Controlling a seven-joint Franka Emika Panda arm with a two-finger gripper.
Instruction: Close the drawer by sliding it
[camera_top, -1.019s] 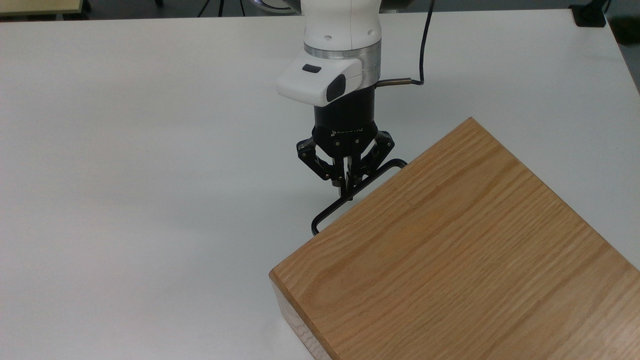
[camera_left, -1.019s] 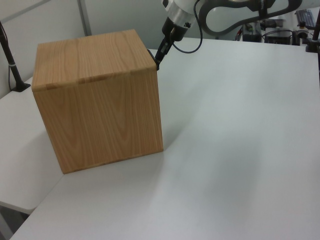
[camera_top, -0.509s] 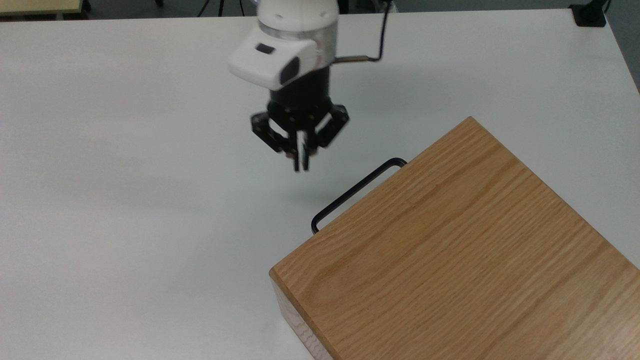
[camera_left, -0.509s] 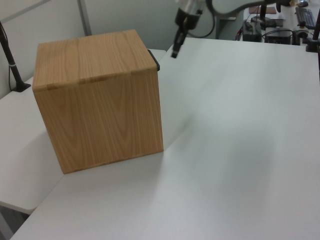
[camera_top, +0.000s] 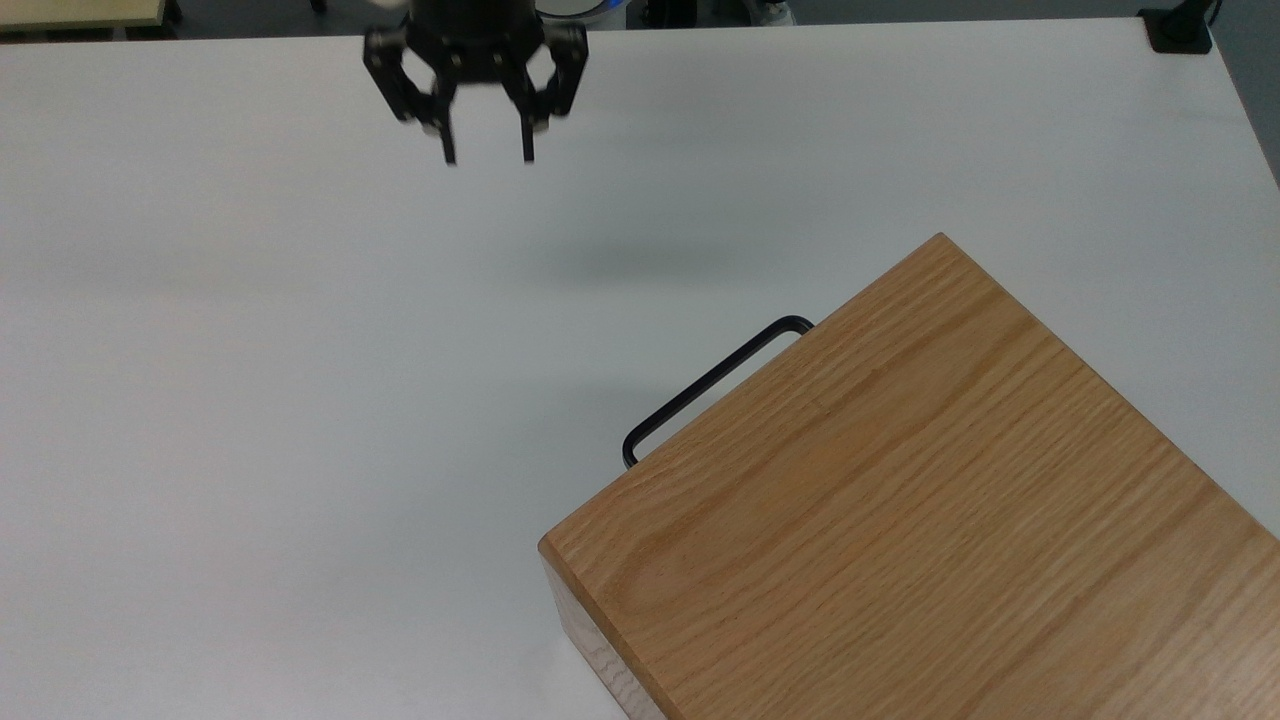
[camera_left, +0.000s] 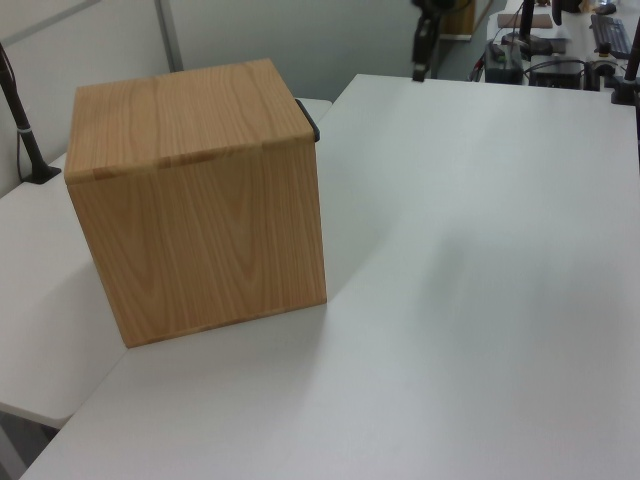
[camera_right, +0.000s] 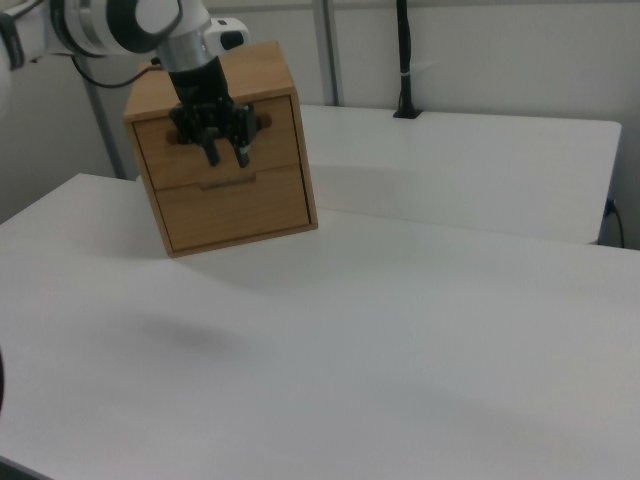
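Note:
The oak cabinet (camera_top: 900, 500) stands at the top view's lower right. The drawer's black bar handle (camera_top: 712, 386) juts from under the cabinet's top edge and also shows in the left view (camera_left: 309, 118). In the right view the upper drawer front (camera_right: 275, 125) sits flush with the cabinet face, partly hidden by the arm. My gripper (camera_top: 487, 158) hangs open and holds nothing, high over the table and far up-left of the handle in the top view. It shows small at the table's far edge in the left view (camera_left: 419, 70), and in front of the cabinet in the right view (camera_right: 228, 158).
A second drawer front (camera_right: 235, 212) with a notch in its top edge lies below the upper one. The white table (camera_top: 250, 400) spreads wide around the cabinet. A black post (camera_left: 22, 130) stands behind the cabinet in the left view; desks with equipment (camera_left: 560, 40) lie beyond the table.
The gripper left the handle, rose and drew back toward the top view's upper left, and its fingers went from shut to open. The cabinet and handle stayed put.

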